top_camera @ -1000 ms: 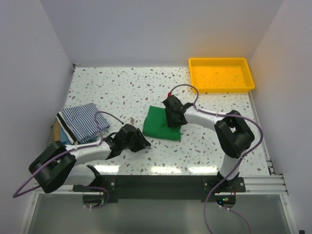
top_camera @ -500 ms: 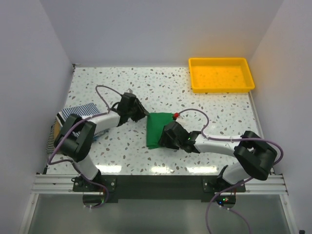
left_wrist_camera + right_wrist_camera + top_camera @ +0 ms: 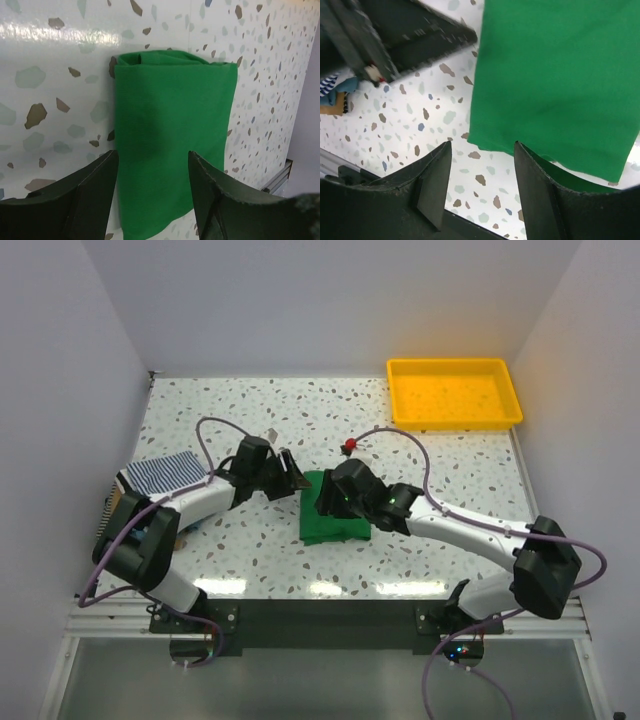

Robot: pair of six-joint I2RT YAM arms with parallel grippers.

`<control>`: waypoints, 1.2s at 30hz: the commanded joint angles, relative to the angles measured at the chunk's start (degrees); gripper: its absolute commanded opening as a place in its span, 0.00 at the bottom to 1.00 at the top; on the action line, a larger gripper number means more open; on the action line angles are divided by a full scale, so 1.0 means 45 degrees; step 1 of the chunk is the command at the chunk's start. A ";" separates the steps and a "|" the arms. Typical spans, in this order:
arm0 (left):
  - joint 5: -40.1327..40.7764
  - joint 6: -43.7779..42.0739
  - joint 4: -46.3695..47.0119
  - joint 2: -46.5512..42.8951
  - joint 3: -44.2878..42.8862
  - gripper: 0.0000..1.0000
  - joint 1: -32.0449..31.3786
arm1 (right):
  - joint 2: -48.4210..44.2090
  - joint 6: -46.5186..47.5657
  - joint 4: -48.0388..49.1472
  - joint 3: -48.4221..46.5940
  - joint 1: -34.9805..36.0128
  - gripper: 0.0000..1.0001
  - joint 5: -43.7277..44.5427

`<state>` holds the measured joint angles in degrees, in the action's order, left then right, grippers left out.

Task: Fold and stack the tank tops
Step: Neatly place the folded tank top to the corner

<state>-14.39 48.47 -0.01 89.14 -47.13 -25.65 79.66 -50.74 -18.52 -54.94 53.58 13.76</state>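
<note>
Both end effectors are open and carry nothing. In the overhead view the left end effector (image 3: 291, 472) sits just left of centre, at the upper left corner of the green tank top (image 3: 335, 527), its arm reaching in from the lower left. The right end effector (image 3: 323, 496) is over the upper part of the same cloth, its arm running in a long line from the lower right of the frame.

The green tank top lies folded into a compact rectangle on the speckled table (image 3: 250, 420), at the centre of the overhead frame. In the left wrist view it fills the middle of the picture, flat, with a doubled fold along its top edge, and the spread jaws frame its lower part without pinching it. In the right wrist view the cloth takes up the upper right, one corner lifted slightly off the layer beneath. The jaws stand wide apart over its lower left edge, and the left end effector shows dark in the upper left corner.

At the left edge of the overhead frame the navy-white striped tank top (image 3: 165, 475) lies folded on top of a pile, with edges of other cloths showing beneath it. The yellow tray (image 3: 400, 392) sits at the upper right, well apart from the cloths.
</note>
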 commanded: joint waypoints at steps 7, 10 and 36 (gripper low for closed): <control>-0.1626 -0.0887 0.0765 0.0717 0.0513 0.63 0.0036 | 0.2511 0.2622 0.0910 -0.0858 0.0007 0.50 -0.1044; -0.1839 -0.1102 0.0803 0.1068 0.0631 0.63 0.0036 | 0.3351 0.2779 0.1069 -0.0645 0.0007 0.48 -0.0968; 0.1204 -0.1668 -0.0814 0.3413 0.0164 0.10 -0.1136 | 0.3100 0.2408 0.1600 0.0629 0.0065 0.41 -0.1651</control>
<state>-17.45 44.23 6.96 100.75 -46.39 -30.11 95.04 -40.95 -8.10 -51.11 53.63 7.51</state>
